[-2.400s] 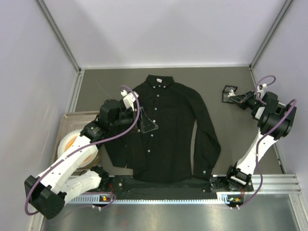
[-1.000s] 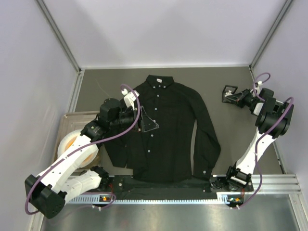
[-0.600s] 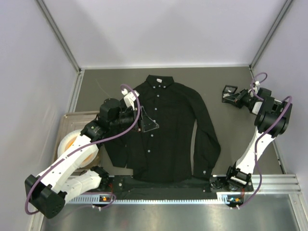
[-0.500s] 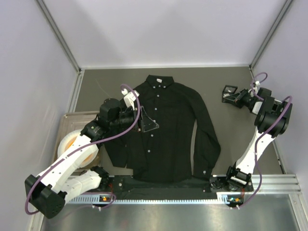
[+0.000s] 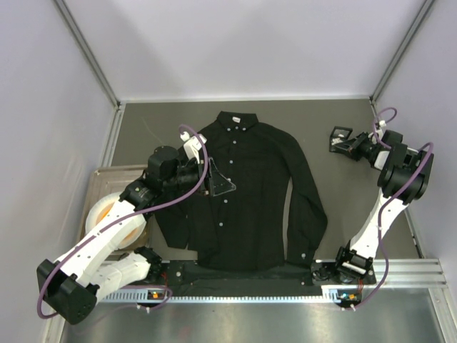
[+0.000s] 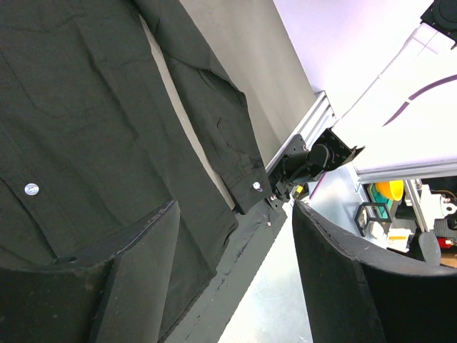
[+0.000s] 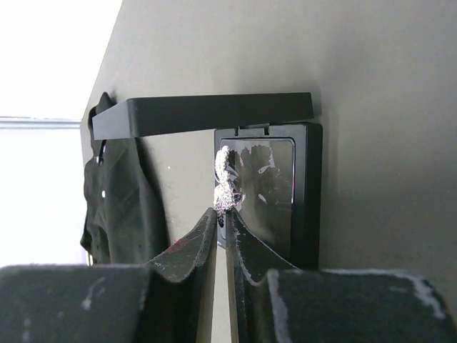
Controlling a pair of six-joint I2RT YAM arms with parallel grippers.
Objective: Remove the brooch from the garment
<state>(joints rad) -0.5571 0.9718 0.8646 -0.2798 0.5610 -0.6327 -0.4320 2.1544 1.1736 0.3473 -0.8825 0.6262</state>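
Observation:
The black long-sleeved shirt [image 5: 246, 189] lies flat in the middle of the table, collar to the back. My right gripper [image 7: 223, 211] is shut on the small sparkly white brooch [image 7: 224, 179] and holds it over the tray of the small open black box [image 7: 280, 196], whose lid [image 7: 203, 114] stands up. From above, this gripper [image 5: 352, 148] sits at the box [image 5: 338, 138] at the back right. My left gripper [image 5: 214, 182] is open and empty over the shirt's chest; its fingers [image 6: 139, 268] frame the shirt's sleeve [image 6: 214, 121].
A tape roll [image 5: 107, 211] sits in a tray [image 5: 114, 175] at the left. The aluminium rail [image 5: 285, 282] with the arm bases runs along the near edge. Walls close in the back and sides.
My right gripper has barely moved with the brooch, still at the black box. The left arm has not moved.

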